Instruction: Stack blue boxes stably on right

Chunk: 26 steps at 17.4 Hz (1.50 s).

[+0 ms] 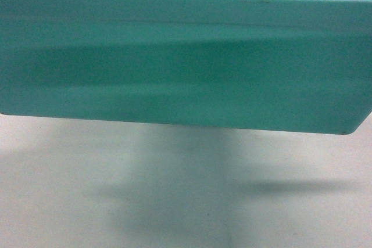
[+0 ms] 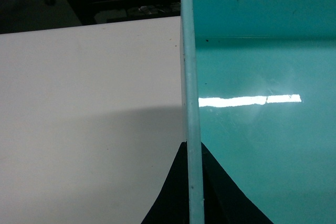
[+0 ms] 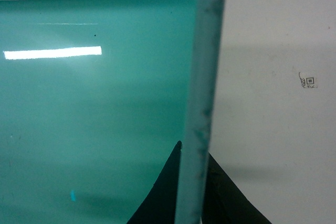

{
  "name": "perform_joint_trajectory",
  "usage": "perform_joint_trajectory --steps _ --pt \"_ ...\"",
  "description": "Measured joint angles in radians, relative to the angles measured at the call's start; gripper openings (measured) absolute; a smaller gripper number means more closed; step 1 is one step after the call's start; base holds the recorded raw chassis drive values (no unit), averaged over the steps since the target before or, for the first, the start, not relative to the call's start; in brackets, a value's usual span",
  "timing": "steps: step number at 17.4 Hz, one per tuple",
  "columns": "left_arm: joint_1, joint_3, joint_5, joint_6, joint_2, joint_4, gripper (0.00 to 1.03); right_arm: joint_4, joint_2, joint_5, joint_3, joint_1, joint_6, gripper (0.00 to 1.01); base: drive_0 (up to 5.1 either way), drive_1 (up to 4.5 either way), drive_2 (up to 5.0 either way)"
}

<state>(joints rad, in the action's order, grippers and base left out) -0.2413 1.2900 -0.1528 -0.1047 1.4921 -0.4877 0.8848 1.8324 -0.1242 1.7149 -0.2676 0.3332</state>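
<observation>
- Left gripper (image 2: 190, 182) pinches the left rim of the turquoise tub (image 1: 186, 68), one finger on each side of the wall; right gripper (image 3: 190, 182) does likewise on the right rim.
- Tub hangs lifted above the white table (image 1: 186, 201), shadow beneath, filling the head view.
- Dark-blue crate not in view, so prob. mid-carry; stacking on right left to do.
</observation>
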Motion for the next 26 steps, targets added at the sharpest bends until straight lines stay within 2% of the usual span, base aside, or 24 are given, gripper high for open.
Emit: perform_joint_trajectory --steps 17,18,26 --pt "-0.008 0.0 -0.004 0.001 -0.004 0.002 0.02 -0.002 0.007 -0.009 0.0 0.008 0.003 0.08 0.0 0.0 0.0" --pt "0.004 0.0 -0.006 0.001 -0.004 -0.002 0.02 -0.002 0.008 -0.007 0.0 -0.005 0.008 0.08 2.7 -5.92 -2.5" --pt "0.0 0.0 -0.005 0.001 -0.004 -0.001 0.02 -0.002 0.008 -0.008 0.0 -0.001 0.008 0.08 2.7 -5.92 -2.5"
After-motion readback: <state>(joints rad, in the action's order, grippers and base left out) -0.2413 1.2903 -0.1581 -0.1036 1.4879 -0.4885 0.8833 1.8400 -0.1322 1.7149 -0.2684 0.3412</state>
